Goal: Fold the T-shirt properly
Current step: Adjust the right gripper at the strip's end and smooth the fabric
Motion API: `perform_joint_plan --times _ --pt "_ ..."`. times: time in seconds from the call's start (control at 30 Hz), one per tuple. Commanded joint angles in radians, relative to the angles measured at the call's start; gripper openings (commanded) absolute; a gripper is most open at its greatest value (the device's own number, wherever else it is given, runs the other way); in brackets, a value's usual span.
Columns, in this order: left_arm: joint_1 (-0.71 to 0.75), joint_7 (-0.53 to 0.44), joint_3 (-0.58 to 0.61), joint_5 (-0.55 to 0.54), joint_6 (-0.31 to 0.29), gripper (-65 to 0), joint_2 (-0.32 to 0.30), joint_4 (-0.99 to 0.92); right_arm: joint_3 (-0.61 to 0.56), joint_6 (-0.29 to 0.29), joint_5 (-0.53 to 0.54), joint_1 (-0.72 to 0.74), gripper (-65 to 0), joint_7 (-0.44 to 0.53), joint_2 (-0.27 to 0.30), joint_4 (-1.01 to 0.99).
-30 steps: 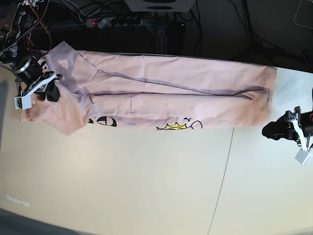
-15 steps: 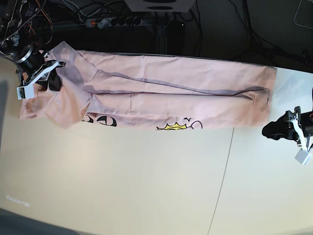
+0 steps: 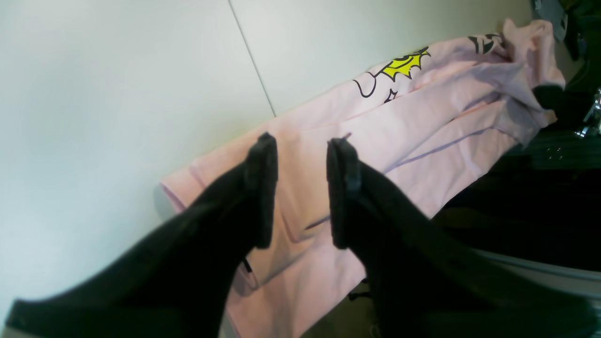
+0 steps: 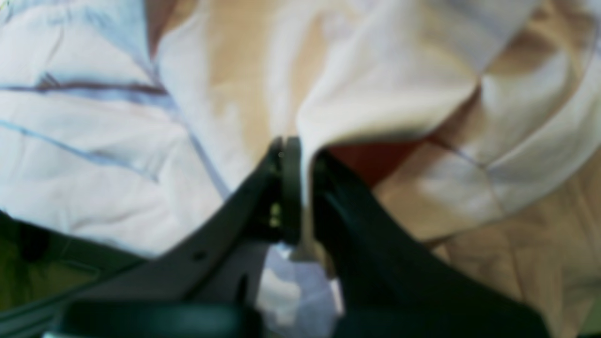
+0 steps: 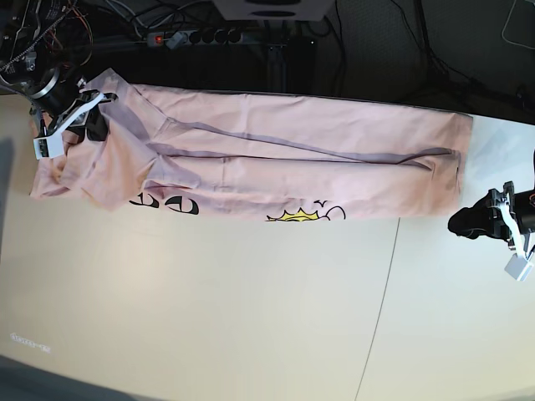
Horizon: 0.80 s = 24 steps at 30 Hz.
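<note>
The T-shirt [image 5: 276, 167] lies folded lengthwise on the table [image 5: 209, 309]. The right end effector [image 5: 84, 117] pinches its fabric; the left end effector [image 5: 468, 224] hovers apart, part-open, empty.

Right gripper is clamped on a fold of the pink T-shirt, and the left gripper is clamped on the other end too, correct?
Not quite. The right gripper is clamped on the T-shirt, but the left gripper holds nothing: the left wrist view shows its jaws apart with only air between them, above the shirt's end.

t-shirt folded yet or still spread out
Partly folded. The T-shirt lies as a long narrow band across the table, its long sides turned in with only the edge of the print showing. It is not yet folded crosswise.
</note>
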Motion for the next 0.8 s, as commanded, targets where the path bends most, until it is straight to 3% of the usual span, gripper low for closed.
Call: perform_joint_plan --times 0.0,0.17,0.23,0.27,0.3,0.47,0.77 --pt "-0.016 -0.011 -0.010 -0.025 -0.016 -43.6 -0.025 0.011 0.007 0.077 0.002 -0.003 -65.0 0.016 0.016 0.016" --pt "-0.016 -0.010 -0.010 -0.025 -0.016 -43.5 -0.025 0.011 0.007 0.075 -0.008 -0.003 -63.3 0.016 0.016 0.015" --pt "-0.016 -0.010 -0.010 -0.025 -0.016 -43.5 -0.025 0.011 0.007 0.075 -0.008 -0.003 -42.7 0.016 0.016 0.015" --pt "-0.016 -0.010 -0.010 -0.025 -0.016 -43.5 -0.025 0.011 0.007 0.075 -0.008 -0.003 -35.3 0.016 0.016 0.016" --pt "-0.016 -0.010 -0.010 -0.025 -0.016 -43.5 -0.025 0.011 0.007 0.075 -0.007 -0.003 -32.1 0.018 0.016 0.016" --pt "-0.016 -0.010 -0.011 -0.025 -0.016 -43.6 -0.029 0.011 0.039 0.074 0.028 0.001 -32.0 0.050 0.016 0.026" --pt "0.032 -0.004 -0.011 -0.025 -0.016 -45.7 -0.029 0.155 0.222 0.074 0.086 0.024 -32.0 0.049 0.019 0.116"
